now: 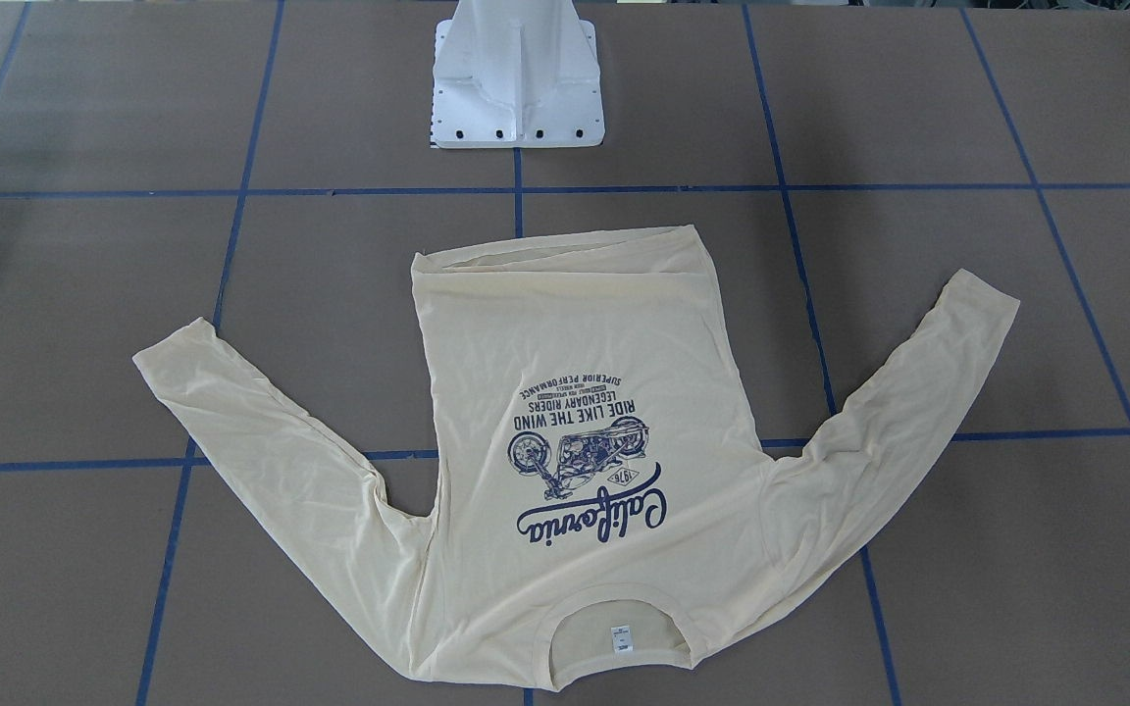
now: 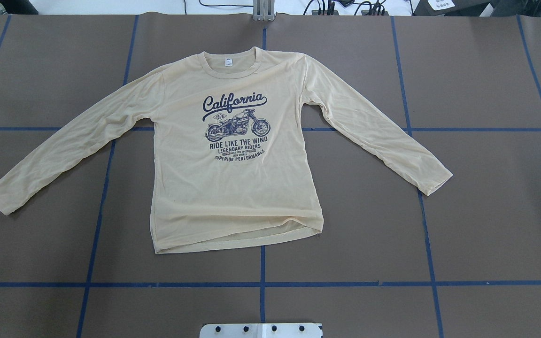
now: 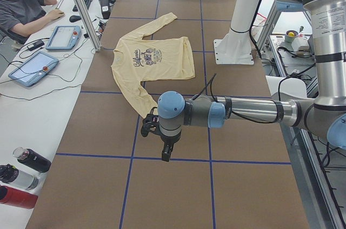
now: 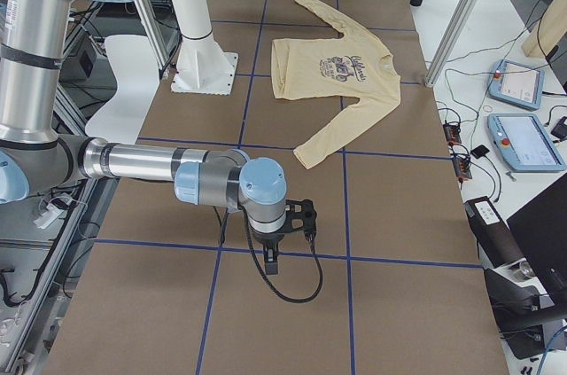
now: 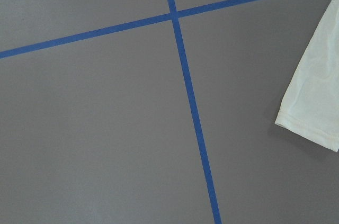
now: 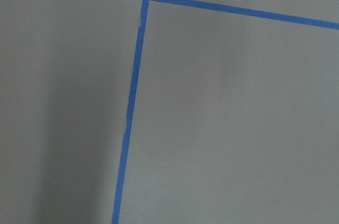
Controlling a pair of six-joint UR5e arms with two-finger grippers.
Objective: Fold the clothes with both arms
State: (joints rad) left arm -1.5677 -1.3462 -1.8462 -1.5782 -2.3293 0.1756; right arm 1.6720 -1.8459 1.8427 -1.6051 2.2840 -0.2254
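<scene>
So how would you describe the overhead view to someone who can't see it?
A pale yellow long-sleeved shirt lies flat, print up, both sleeves spread outward, on a brown table marked with blue tape lines.

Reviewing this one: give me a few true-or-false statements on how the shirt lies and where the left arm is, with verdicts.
1. The pale cream-yellow long-sleeved shirt lies flat with its navy motorcycle print facing up. True.
2. Both sleeves are folded across the chest. False: the sleeve on the robot's left and the sleeve on its right lie spread out to the sides.
3. The left arm's black fingers pinch a cuff. False: they hang over the bare brown table beside the cuff, which lies flat and unheld.
4. The shirt's round neckline points away from the white pedestal base. True.
</scene>
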